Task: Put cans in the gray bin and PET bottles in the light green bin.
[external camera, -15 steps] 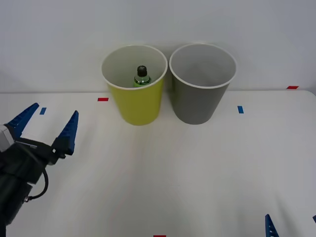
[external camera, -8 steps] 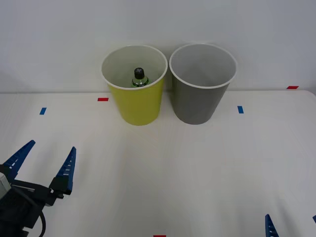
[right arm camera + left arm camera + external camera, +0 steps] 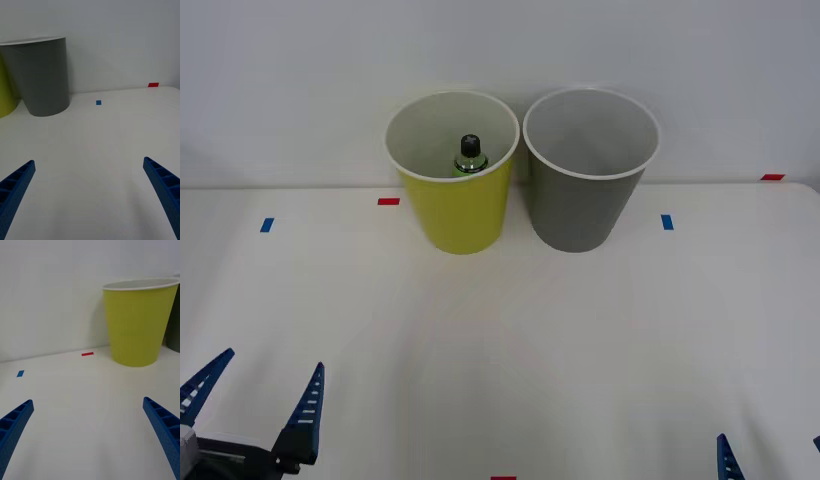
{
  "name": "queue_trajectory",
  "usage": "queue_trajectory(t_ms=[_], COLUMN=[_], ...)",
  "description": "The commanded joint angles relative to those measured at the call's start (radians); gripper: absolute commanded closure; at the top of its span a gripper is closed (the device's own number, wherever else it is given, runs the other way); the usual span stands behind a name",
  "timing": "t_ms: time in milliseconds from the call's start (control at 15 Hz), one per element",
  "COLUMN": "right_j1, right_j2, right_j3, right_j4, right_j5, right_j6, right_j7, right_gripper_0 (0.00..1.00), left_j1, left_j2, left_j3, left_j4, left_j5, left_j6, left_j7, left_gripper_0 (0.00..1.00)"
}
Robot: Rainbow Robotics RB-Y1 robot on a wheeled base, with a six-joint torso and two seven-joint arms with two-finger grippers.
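At the counter's (image 3: 510,340) near edge, by its left corner, the left gripper (image 3: 255,390) sits low with its blue ribbed fingers (image 3: 306,408) spread wide and nothing between them; in the left wrist view the left gripper (image 3: 90,435) frames bare counter surface, with the light green bin (image 3: 137,322) well ahead of it. By the near right corner, the right gripper (image 3: 90,195) is likewise splayed apart and holds nothing, one blue fingertip (image 3: 727,460) poking up at the near edge in the front view. Both grippers are well apart from the bins. Along the far edge of the counter, against the white wall, the light green bin (image 3: 452,205) and the gray bin (image 3: 585,200) stand upright just beside each other, the light green one to the left. Inside the light green bin stands the PET bottle (image 3: 469,158), its black cap and a bit of green body visible above the front rim. Small red and blue tape marks dot the counter near the far edge, on both sides of the bins.
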Motion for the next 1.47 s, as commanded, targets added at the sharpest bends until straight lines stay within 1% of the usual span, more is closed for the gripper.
queue_trajectory(t_ms=[67,200,400,1467], right_j1=[0.0,0.0,0.0,0.0], right_j2=[0.0,0.0,0.0,0.0], right_j3=[0.0,0.0,0.0,0.0], right_j4=[0.0,0.0,0.0,0.0], right_j5=[0.0,0.0,0.0,0.0], right_j6=[0.0,0.0,0.0,0.0], right_j7=[0.0,0.0,0.0,0.0], right_gripper_0=[0.0,0.0,0.0,0.0], left_j1=[0.107,0.159,0.204,0.21], left_j2=[-0.065,-0.083,-0.09,-0.09], left_j3=[-0.013,-0.031,-0.05,-0.05], left_j4=[0.0,0.0,0.0,0.002], left_j5=[0.005,0.008,0.01,-0.001], left_j6=[-0.038,-0.064,-0.115,-0.121], left_j7=[-0.105,-0.106,-0.105,-0.097], left_gripper_0=[0.0,0.0,0.0,0.0])
